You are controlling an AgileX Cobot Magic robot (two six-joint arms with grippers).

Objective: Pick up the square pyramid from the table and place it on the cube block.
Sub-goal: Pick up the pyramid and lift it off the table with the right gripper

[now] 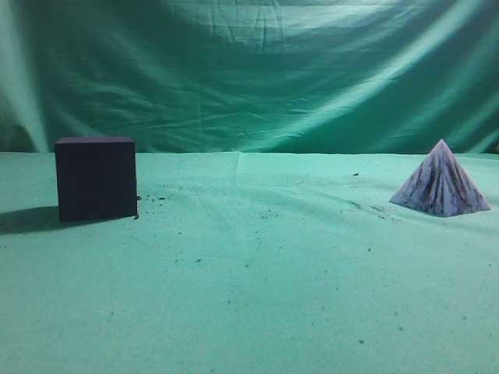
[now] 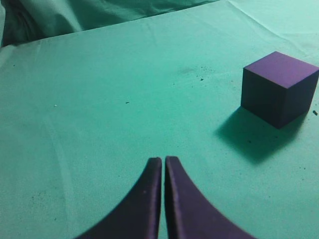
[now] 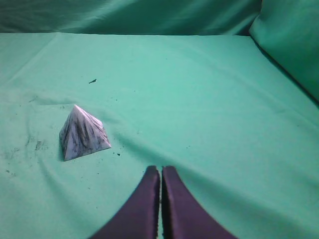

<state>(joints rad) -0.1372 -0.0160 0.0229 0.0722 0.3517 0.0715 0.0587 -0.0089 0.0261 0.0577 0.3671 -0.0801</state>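
Cube block (image 1: pixel 96 178) sits upright on the table (image 1: pixel 257 296) at far left of the exterior view, casting a shadow to its left. In the left wrist view, left gripper (image 2: pixel 163 172) has fingers pressed together, holding nothing; cube lies ahead and well to the right of the fingertips. Square pyramid (image 1: pixel 440 181) rests on its base at far right. Right gripper (image 3: pixel 160 177): fingers pressed together, empty; pyramid ahead-left of the tips, apart from them.

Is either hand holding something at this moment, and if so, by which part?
Nothing is held. The left hand and right hand are both shut and empty; the square pyramid and cube block stand untouched.
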